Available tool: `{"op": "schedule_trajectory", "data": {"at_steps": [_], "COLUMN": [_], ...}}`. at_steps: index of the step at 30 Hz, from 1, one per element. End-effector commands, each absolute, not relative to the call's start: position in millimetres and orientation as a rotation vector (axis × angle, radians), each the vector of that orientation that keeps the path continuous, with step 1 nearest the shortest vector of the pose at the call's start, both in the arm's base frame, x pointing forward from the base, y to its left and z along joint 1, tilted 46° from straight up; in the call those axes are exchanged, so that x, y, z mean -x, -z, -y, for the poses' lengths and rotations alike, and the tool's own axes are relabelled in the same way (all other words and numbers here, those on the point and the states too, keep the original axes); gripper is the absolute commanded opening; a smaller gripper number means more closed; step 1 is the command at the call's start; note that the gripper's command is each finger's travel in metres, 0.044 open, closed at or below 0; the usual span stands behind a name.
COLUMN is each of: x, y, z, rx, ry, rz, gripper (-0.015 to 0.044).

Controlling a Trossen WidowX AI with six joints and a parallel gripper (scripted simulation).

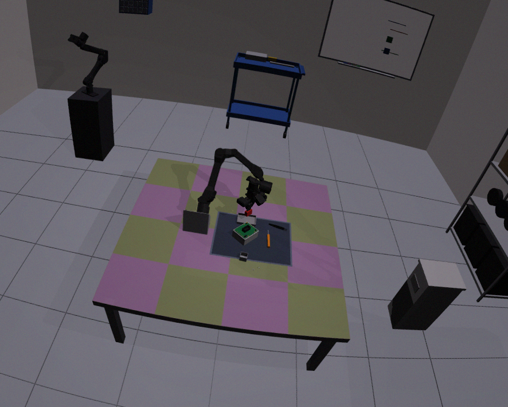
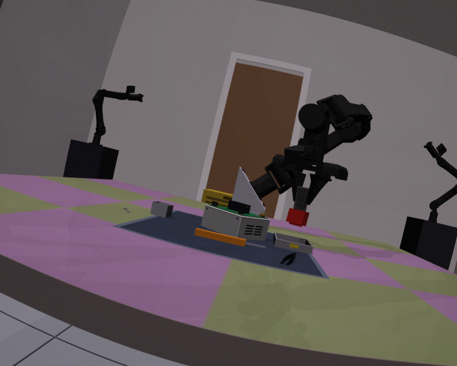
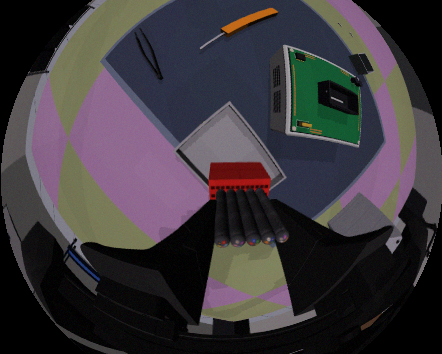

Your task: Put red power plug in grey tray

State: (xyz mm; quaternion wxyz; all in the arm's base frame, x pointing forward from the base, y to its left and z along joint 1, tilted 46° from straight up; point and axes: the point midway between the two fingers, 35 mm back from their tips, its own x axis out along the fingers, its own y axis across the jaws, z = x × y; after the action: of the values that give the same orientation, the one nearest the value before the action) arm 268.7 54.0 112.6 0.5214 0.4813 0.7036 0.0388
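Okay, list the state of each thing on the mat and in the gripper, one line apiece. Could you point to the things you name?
Gripper (image 1: 249,207) (image 2: 302,196) (image 3: 242,206): shut on the red plug
Red plug (image 1: 248,212) (image 2: 297,216) (image 3: 239,172): out of its socket, held in the air
Socket (image 1: 245,229) (image 2: 239,207) (image 3: 338,97): unplugged
Grey tray (image 1: 246,219) (image 2: 292,244) (image 3: 215,137): no plug resting in it
Tweezers (image 1: 277,226) (image 2: 288,259) (image 3: 149,55): lying down
Orange-handled tool (image 1: 268,240) (image 2: 219,236) (image 3: 249,21): lying flat
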Motion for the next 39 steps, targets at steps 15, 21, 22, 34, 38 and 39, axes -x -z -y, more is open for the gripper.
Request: {"op": "schedule_trajectory", "data": {"at_steps": [15,21,22,34,38,39], "x": [-271,-271,-271,-271,-273,-273], "y": [-96,-89,-88,-75,-78,-78], "z": [-71,-78,-79,-93,-89,-89], "rx": [-1.159,-1.159,-1.159,-1.161,-1.165,-1.165], "ry": [-0.092,-0.092,-0.092,-0.095,-0.084,-0.084], "rz": [-1.680,-1.680,-1.680,-1.680,-1.669,-1.669], "gripper": [0.0000,0.0000,0.0000,0.0000,0.0000,0.0000]}}
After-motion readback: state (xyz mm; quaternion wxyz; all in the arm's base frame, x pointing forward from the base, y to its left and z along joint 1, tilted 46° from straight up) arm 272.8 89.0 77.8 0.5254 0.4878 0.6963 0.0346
